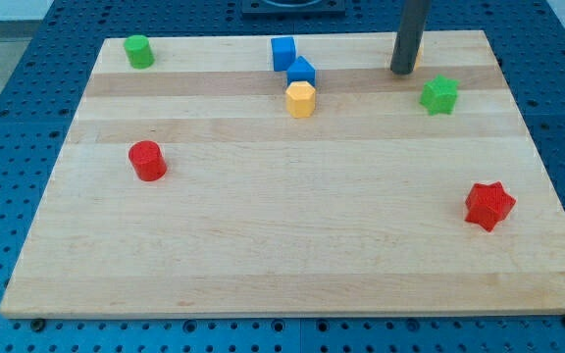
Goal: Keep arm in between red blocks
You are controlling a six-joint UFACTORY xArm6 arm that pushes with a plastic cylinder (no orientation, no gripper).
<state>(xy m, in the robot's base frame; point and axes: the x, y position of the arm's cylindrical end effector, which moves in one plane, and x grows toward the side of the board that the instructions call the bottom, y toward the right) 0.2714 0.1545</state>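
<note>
Currently my tip (401, 71), holding nothing, sits top right beside green star (439, 94), far from red cylinder (147, 161) and red star (488, 205).

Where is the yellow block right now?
The yellow block sits near the view's top, slightly right of centre, just below the two blue blocks and apparently touching the lower one.

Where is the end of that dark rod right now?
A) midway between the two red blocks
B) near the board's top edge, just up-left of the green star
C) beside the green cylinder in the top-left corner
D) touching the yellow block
B: my tip rests near the view's top, just up-left of the green star block, far above the red cylinder and the red star block.
</note>
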